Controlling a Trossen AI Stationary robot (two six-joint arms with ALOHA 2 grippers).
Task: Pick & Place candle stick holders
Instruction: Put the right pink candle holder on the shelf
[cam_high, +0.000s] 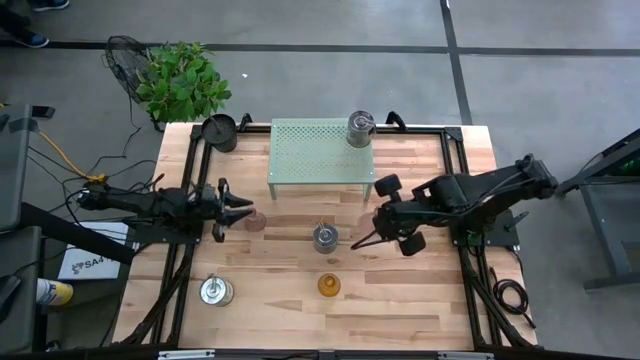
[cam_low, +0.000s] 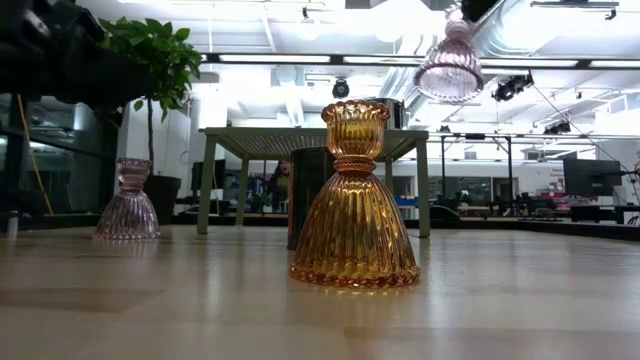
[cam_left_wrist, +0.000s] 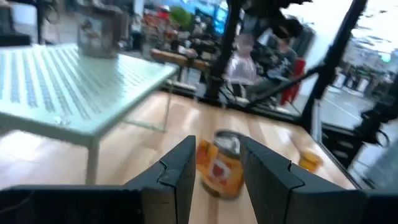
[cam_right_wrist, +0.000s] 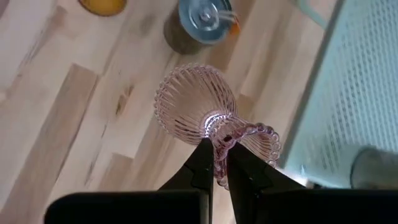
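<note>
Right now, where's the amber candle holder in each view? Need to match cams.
High: amber holder low centre, on bare table.
Low: centre foreground, largest thing.
Left wrist: small, far off, beyond the silvery holder.
Right wrist: cut off at the edge, beside the silvery holder, beyond the pink holder in the right gripper.
Shared landmark: green perforated shelf.

A pale green perforated shelf (cam_high: 320, 150) is standing at the back middle of the wooden table (cam_high: 420, 310). A black pot (cam_high: 219, 131) is sitting near the table's back left corner, and a leafy plant (cam_high: 182, 82) is growing in it.
</note>
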